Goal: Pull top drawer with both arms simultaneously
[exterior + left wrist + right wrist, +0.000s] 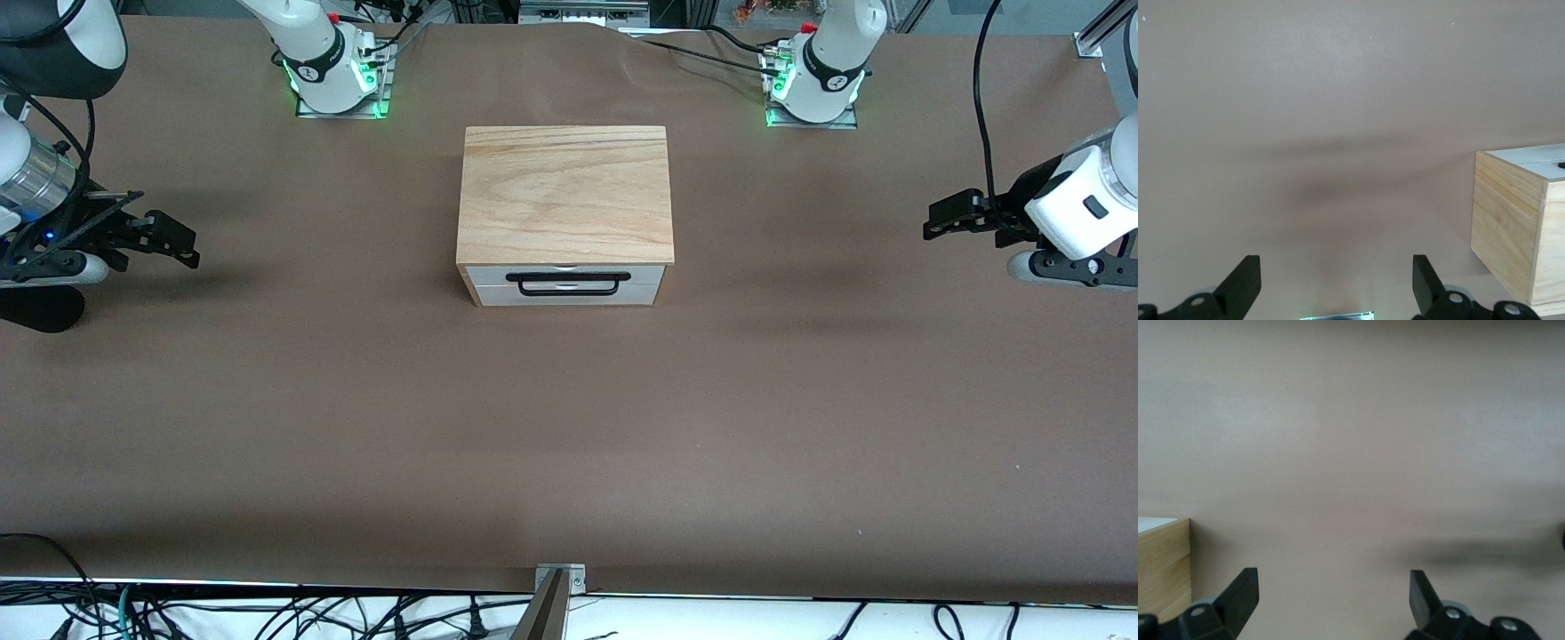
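A wooden cabinet stands in the middle of the table. Its top drawer is pushed in, white front facing the front camera, with a thin black bar handle across it. My left gripper hangs open over the bare table toward the left arm's end, well clear of the cabinet. My right gripper hangs open over the right arm's end, equally far off. In the left wrist view my left gripper holds nothing and the cabinet shows at the edge. The right gripper is empty too, with a cabinet corner in sight.
Brown table covering spreads all round the cabinet. Both arm bases stand farther from the front camera than the cabinet. Cables and a metal bracket lie along the table's near edge.
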### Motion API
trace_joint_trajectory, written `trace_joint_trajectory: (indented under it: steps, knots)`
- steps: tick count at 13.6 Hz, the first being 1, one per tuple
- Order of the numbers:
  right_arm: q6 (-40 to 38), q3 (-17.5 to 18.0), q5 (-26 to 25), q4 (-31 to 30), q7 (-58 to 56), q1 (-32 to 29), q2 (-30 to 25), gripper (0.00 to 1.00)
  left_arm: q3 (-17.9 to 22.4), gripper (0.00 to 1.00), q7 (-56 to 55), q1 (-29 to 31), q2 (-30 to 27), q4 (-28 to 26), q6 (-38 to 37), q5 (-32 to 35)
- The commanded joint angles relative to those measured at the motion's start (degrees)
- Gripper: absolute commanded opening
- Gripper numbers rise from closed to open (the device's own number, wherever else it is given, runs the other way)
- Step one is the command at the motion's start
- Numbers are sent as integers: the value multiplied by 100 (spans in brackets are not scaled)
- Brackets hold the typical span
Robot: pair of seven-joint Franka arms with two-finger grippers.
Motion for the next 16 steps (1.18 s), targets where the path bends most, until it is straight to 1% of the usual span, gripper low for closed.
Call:
trace_joint_trajectory:
  steps: [1, 16]
  knots:
    - [-58, 24, 18, 56, 22, -42, -34, 100, -21, 100, 159, 20, 61, 148, -24, 118]
    - [-102, 24, 18, 64, -48, -42, -16, 100, -21, 100, 168, 29, 61, 148, -24, 109]
